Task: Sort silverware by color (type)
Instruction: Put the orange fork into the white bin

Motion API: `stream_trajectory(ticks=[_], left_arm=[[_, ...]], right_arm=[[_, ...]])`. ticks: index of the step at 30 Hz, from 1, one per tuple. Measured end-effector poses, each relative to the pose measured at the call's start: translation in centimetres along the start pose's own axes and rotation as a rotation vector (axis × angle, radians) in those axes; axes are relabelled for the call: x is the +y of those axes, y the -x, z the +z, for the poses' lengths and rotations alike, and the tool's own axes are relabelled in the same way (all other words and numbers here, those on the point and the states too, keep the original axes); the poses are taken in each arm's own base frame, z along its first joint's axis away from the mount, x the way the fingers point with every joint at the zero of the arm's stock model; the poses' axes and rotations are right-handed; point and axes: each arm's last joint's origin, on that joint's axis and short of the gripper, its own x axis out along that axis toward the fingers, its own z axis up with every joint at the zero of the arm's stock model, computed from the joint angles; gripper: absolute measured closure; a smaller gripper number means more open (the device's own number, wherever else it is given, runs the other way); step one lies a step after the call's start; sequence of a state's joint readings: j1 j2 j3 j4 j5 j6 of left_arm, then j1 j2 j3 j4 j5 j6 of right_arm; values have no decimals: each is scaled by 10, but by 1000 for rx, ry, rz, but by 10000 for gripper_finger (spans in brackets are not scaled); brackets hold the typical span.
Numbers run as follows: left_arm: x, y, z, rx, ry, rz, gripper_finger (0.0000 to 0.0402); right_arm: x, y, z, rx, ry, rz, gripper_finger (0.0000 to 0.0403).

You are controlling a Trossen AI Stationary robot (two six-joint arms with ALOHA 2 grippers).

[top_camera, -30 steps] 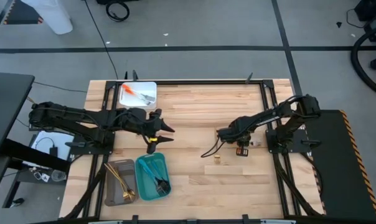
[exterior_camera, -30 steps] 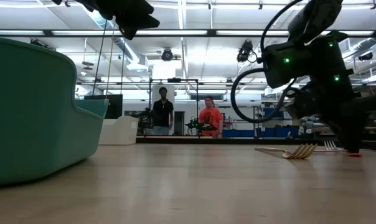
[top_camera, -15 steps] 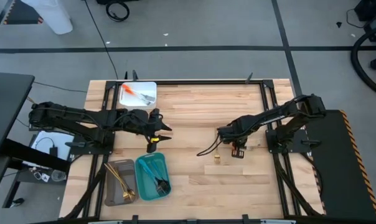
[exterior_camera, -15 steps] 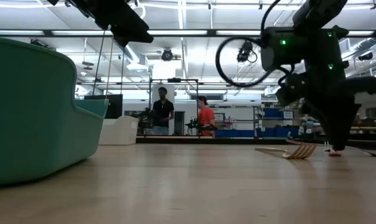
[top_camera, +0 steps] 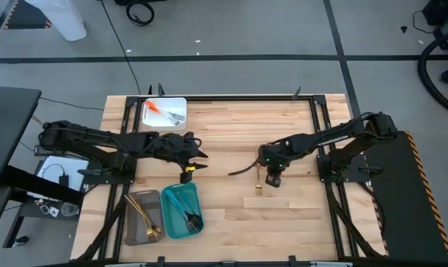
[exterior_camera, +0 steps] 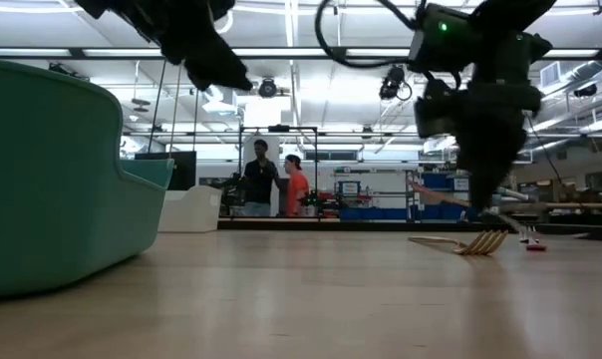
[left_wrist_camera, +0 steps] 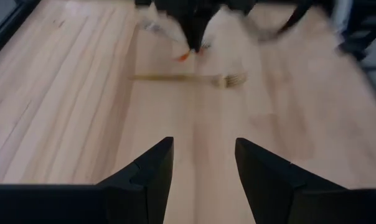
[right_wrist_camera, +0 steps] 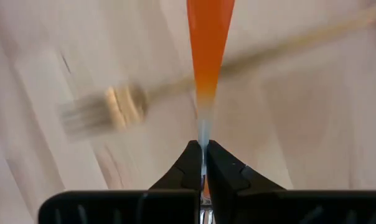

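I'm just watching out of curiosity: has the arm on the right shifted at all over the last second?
Yes. In the high view, the right gripper, shut on an orange utensil, has slid left, away from the table's right rail.

You see the rectangular teal tray [top_camera: 181, 211] beside the grey tray [top_camera: 142, 218], silverware in both.

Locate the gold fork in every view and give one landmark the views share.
High view: gold fork mid-table, right of centre.
Low view: fork at right, flat on wood.
Left wrist view: fork ahead of open left gripper.
Right wrist view: fork blurred, behind the orange utensil.
Landmark: right gripper, shut on that utensil, beside fork.
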State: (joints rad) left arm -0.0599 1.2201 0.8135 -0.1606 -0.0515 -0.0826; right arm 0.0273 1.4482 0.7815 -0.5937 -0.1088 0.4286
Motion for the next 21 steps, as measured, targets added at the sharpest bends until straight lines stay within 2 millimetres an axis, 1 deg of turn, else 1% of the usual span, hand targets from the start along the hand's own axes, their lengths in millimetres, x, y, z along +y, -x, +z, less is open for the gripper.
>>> stream_trajectory(ticks=[4,9,17,21], left_arm=[[-6,-13,-6,27,-42,90,221],[-9,-22,-6,1,-58,215,221],[-8,-31,3,-145,59,310,221],[-8,-36,9,-225,86,352,221]], right_arm=[[4,2,14,-178,-60,-18,386],[9,6,29,-367,-66,-13,386],[22,17,46,-683,-11,-127,386],[26,24,53,-808,11,-173,386]])
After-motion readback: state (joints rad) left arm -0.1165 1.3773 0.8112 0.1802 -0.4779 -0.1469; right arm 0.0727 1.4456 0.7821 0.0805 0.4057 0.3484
